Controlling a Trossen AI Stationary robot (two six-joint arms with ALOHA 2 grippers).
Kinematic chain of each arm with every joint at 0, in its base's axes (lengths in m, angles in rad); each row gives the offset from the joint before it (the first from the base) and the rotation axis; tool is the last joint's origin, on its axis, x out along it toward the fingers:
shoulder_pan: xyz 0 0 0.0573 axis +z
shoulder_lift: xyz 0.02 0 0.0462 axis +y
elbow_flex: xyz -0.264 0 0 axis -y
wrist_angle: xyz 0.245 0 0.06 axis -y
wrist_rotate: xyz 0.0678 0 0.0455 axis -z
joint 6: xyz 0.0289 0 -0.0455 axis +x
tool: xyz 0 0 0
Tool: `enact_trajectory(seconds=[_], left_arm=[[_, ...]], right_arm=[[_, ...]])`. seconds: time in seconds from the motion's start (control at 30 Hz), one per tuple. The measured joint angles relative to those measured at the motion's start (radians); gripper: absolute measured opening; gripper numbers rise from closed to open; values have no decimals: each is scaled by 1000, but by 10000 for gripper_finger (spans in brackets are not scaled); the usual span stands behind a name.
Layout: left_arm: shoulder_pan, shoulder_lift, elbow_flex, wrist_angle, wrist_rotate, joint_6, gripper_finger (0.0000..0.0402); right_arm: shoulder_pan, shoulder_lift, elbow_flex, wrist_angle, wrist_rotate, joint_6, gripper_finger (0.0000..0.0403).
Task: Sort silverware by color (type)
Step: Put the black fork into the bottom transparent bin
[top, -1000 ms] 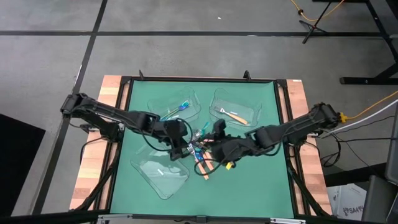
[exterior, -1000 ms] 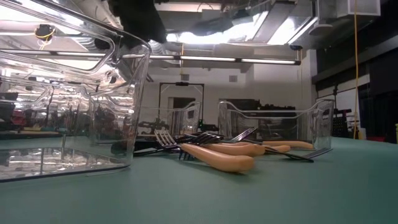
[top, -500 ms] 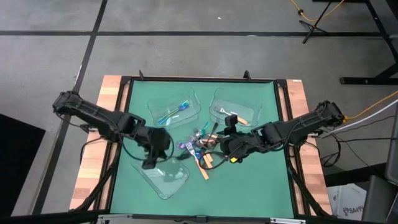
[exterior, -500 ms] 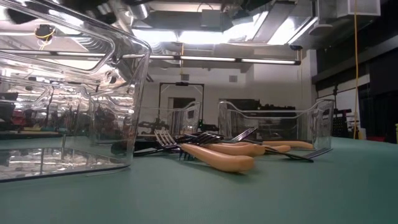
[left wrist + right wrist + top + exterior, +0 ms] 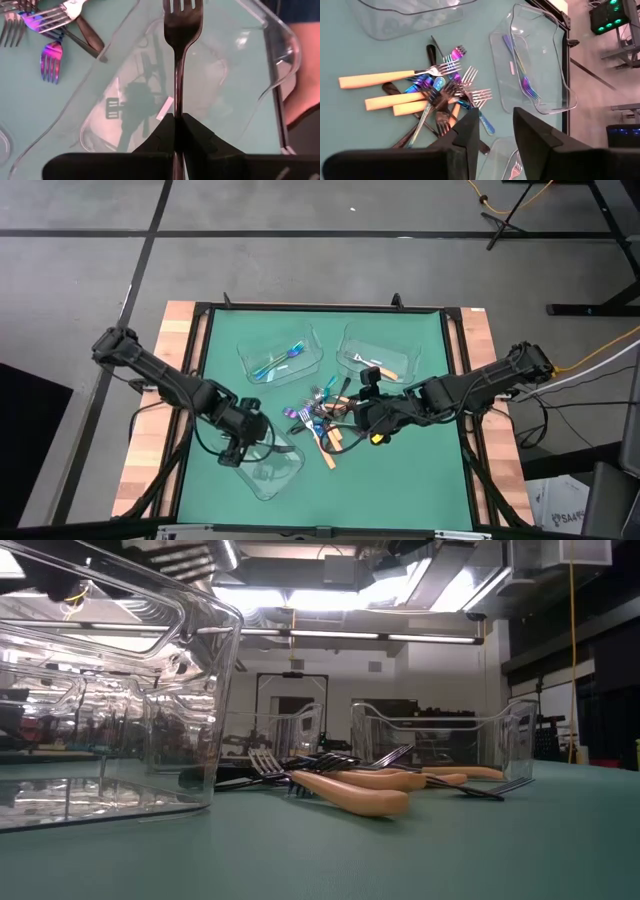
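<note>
Though the left gripper (image 5: 243, 442) is largely lost under its own arm from above, the wrist camera shows its fingers (image 5: 162, 131) clamped on the handle of a dark fork (image 5: 178, 45), tines pointing away, poised over the near clear tray (image 5: 270, 472). The tray's contents are hard to make out through the glare.

At the far left of the mat, a second clear tray (image 5: 283, 356) holds iridescent blue-purple pieces (image 5: 281, 360).

In the centre of the green table (image 5: 420, 480) lies the unsorted pile of silverware (image 5: 322, 420): iridescent forks (image 5: 451, 56), orange-handled forks (image 5: 377, 78) with silver tines, and dark pieces tangled beneath them, individual counts impossible to tell. From table height, the orange handles (image 5: 352, 794) lie nearest, dark tines behind.

Just right of the pile hovers the right gripper (image 5: 366, 412), its fingers (image 5: 466, 131) spread apart and holding nothing, the heap directly ahead of them.

The far right tray (image 5: 380, 352) holds an orange-handled piece (image 5: 378, 366), its tines barely visible.
</note>
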Motion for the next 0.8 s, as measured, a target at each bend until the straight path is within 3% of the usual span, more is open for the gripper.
enact_trajectory(seconds=[0.47,0.8], left_arm=[[-12,177,0,2,-45,146,10],[-12,297,0,40,-46,153,13]], right_arm=[[0,0,0,2,0,43,111],[0,1,0,2,-50,45,111]])
